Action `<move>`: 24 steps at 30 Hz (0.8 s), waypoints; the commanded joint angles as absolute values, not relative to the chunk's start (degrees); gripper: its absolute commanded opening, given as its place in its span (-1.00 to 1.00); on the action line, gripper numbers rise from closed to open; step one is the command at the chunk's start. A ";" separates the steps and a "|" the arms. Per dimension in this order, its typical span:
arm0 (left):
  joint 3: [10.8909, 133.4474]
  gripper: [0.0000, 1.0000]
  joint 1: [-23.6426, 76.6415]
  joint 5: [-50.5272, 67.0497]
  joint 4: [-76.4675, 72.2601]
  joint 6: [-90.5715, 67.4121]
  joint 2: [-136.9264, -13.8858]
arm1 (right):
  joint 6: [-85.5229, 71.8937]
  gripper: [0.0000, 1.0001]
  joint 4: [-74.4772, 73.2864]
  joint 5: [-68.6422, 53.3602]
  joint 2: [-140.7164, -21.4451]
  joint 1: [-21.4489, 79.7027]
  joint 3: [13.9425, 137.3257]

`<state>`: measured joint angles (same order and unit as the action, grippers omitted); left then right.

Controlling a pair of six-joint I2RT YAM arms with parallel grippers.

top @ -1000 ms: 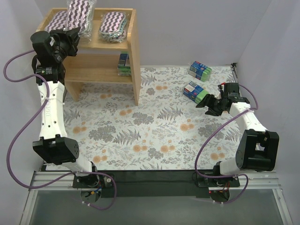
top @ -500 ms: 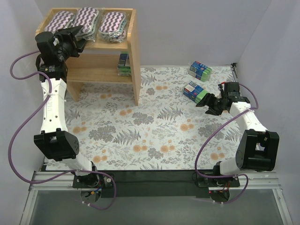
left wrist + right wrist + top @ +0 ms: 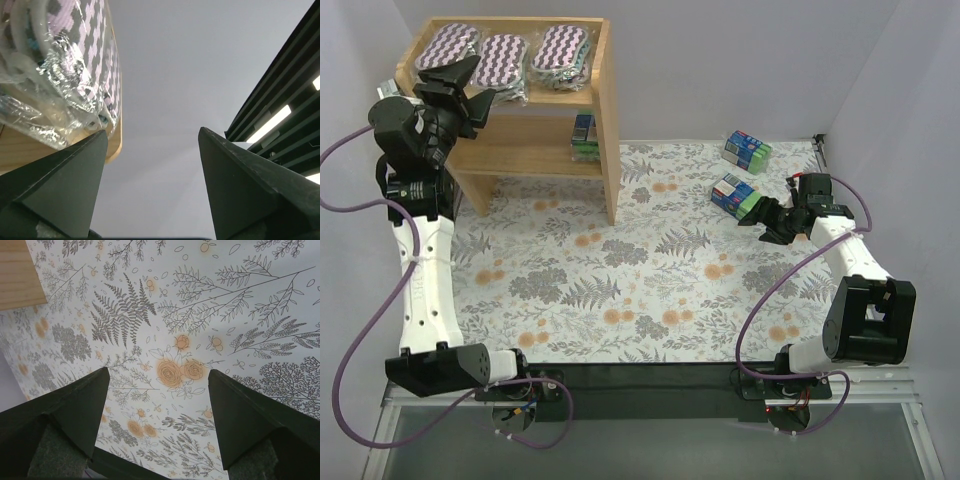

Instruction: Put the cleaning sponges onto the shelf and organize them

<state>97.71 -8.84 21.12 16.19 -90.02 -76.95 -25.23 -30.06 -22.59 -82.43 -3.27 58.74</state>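
Three purple-and-white zigzag sponges (image 3: 448, 45) (image 3: 500, 58) (image 3: 563, 48) lie side by side on the top tier of the wooden shelf (image 3: 605, 110). A blue-and-green pack (image 3: 584, 137) stands on the lower tier. Two more packs (image 3: 747, 150) (image 3: 737, 194) rest on the floral cloth at the right. My left gripper (image 3: 468, 85) is open just in front of the shelf top and holds nothing. In the left wrist view a wrapped sponge (image 3: 65, 65) fills the upper left, beside the open left gripper (image 3: 152, 137). My right gripper (image 3: 763, 218) stands open next to the nearer pack. The right wrist view has the empty right gripper (image 3: 157, 375) over the cloth.
The floral cloth (image 3: 650, 270) covers the table between shelf and packs. White walls close in the left, back and right sides. A corner of the wooden shelf (image 3: 17, 275) shows at the top left of the right wrist view.
My left gripper opened and let go of the middle purple sponge, which now lies flat on the shelf top. The left arm drew back to the left. The right arm barely moved.
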 commanded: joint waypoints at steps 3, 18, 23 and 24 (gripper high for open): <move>91.50 0.35 -8.96 21.36 16.79 -88.24 -74.62 | -24.87 0.48 -30.32 -22.41 -82.71 -3.52 60.82; 98.43 0.28 -8.96 21.27 13.19 -87.98 -83.76 | -24.70 0.47 -30.50 -22.50 -82.18 -3.52 60.38; 97.91 0.27 -8.96 22.32 10.64 -89.12 -84.73 | -24.61 0.47 -30.50 -22.41 -82.35 -3.52 60.47; 97.74 0.27 -8.96 22.50 10.03 -89.21 -84.64 | -24.61 0.47 -30.50 -22.50 -82.35 -3.52 60.64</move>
